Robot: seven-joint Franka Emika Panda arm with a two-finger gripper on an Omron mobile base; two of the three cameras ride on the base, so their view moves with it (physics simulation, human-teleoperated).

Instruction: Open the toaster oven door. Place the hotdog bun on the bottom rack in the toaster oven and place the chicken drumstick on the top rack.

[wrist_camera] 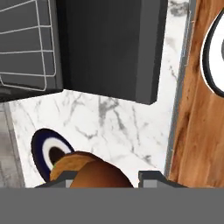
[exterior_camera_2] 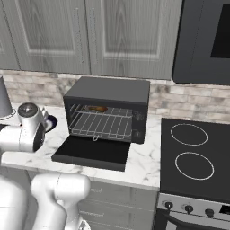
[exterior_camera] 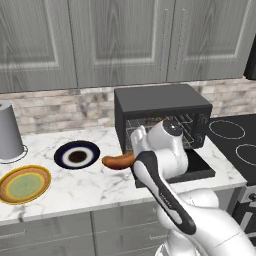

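The toaster oven (exterior_camera: 160, 100) (exterior_camera_2: 110, 92) stands open, its door (exterior_camera: 199, 169) (exterior_camera_2: 92, 152) (wrist_camera: 109, 48) lying flat on the counter. Inside are the top rack (exterior_camera_2: 108, 113) and the bottom rack (exterior_camera_2: 96, 130). My gripper (wrist_camera: 107, 179) (exterior_camera: 129, 159) is shut on the hotdog bun (exterior_camera: 116, 161) (wrist_camera: 94, 171) and holds it just above the counter, left of the door. An empty dark blue plate (exterior_camera: 92, 150) lies further left. A small orange-brown thing (exterior_camera_2: 97, 108) shows at the back of the oven.
A yellow-green plate (exterior_camera: 24, 184) and a grey cylinder (exterior_camera: 9, 131) sit at the counter's left. The black stovetop (exterior_camera_2: 193, 155) (exterior_camera: 235, 140) lies right of the oven. Cabinets hang above. The counter's front edge and a wooden floor (wrist_camera: 197, 109) run close by my hand.
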